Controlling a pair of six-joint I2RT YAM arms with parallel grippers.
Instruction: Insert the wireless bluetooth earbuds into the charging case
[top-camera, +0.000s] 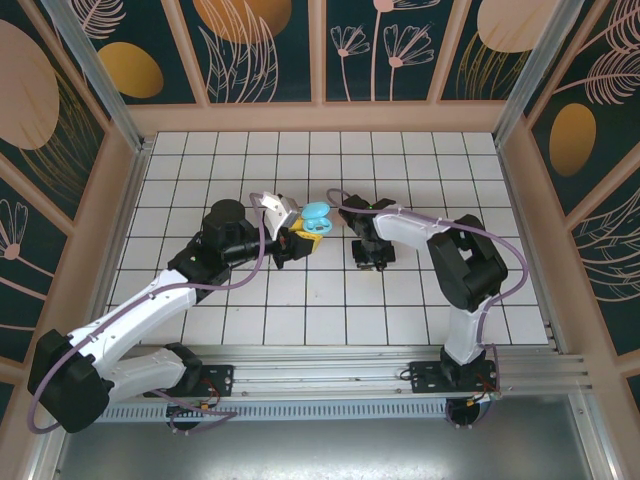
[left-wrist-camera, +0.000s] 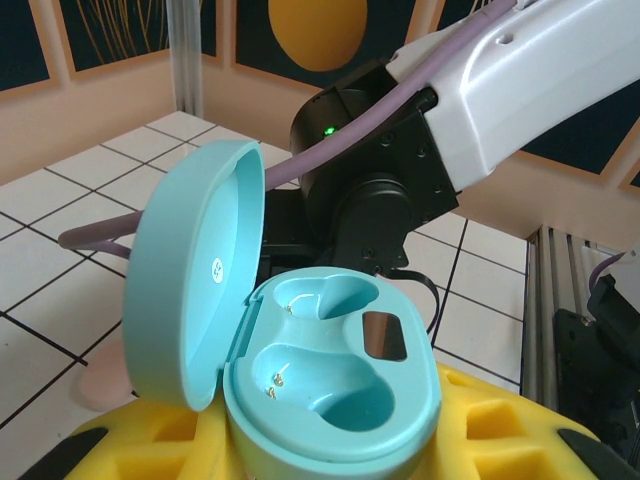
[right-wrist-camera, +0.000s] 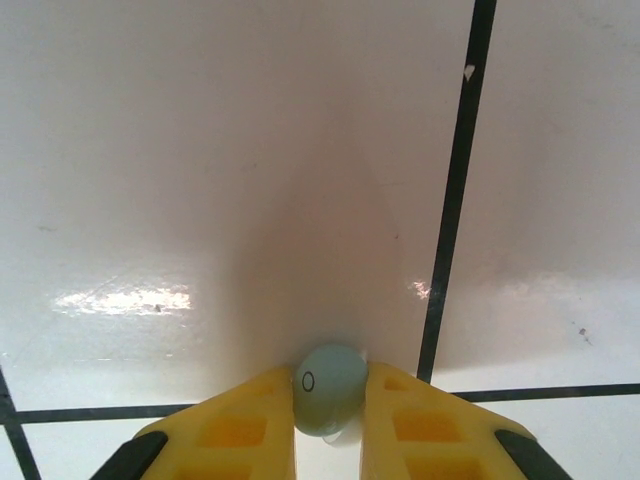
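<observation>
View from top: left gripper (top-camera: 307, 233) pinches open teal oval plastic charging case (top-camera: 316, 214) over white tiled counter (top-camera: 250, 300); right gripper (top-camera: 372, 258) sits low, near the case's right. Left wrist: case (left-wrist-camera: 330, 390) between yellow pads (left-wrist-camera: 500, 425), lid up, two wells showing. Right wrist: right gripper (right-wrist-camera: 330, 425) pinches tiny light-blue plastic earbud (right-wrist-camera: 330, 385), low over counter.
</observation>
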